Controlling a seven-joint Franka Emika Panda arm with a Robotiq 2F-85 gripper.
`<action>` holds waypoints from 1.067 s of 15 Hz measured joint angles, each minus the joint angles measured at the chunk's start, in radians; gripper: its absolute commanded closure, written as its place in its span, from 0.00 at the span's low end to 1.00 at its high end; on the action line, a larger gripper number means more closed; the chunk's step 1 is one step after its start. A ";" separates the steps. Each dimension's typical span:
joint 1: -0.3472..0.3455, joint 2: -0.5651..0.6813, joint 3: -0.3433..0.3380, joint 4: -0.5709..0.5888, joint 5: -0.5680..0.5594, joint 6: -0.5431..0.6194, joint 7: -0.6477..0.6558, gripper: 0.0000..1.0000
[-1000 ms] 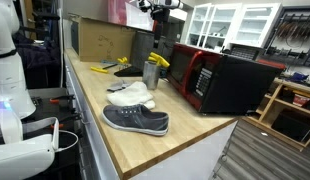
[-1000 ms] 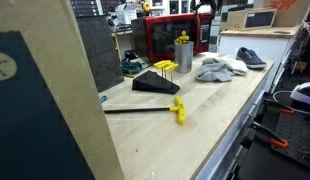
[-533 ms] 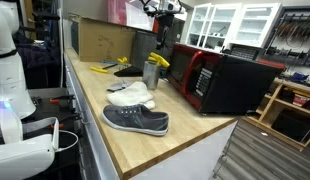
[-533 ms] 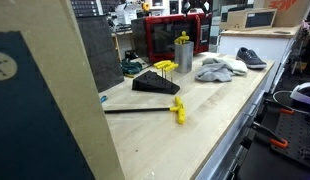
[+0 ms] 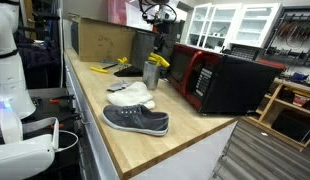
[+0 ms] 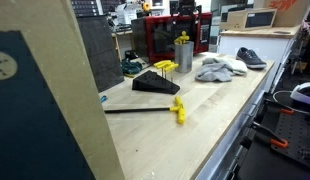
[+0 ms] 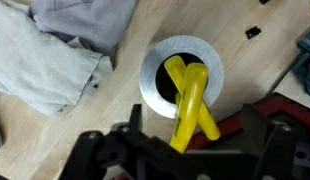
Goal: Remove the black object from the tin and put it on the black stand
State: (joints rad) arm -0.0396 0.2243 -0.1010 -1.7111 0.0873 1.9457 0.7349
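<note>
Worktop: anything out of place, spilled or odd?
A grey shoe and a crumpled cloth lie on the worktop beside the tin, which is odd for a tool bench. A black rod with a yellow end lies loose in front of the stand. The tin is upright and nothing is spilled.

The black object shows only bright yellow handles against the dark hollow of the shiny silver tin. The worktop is pale wood grain and the crumpled cloth light grey. In an exterior view, the shoe is grey with a white sole and the microwave red and black. In an exterior view, the black stand is matte black.
</note>
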 measured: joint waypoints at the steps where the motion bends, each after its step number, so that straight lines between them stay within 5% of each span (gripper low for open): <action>1: 0.002 0.008 0.000 0.000 -0.001 0.000 0.003 0.00; 6: -0.005 0.020 -0.021 0.000 -0.032 -0.001 0.019 0.00; 7: -0.007 0.020 -0.029 0.000 -0.043 -0.001 0.019 0.20; 12: -0.012 0.019 -0.043 0.001 -0.068 -0.001 0.019 0.58; 13: -0.010 0.019 -0.042 0.001 -0.068 -0.001 0.019 0.28; 16: -0.007 0.019 -0.040 0.000 -0.069 -0.001 0.019 0.14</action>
State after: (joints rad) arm -0.0462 0.2430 -0.1414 -1.7106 0.0182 1.9448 0.7539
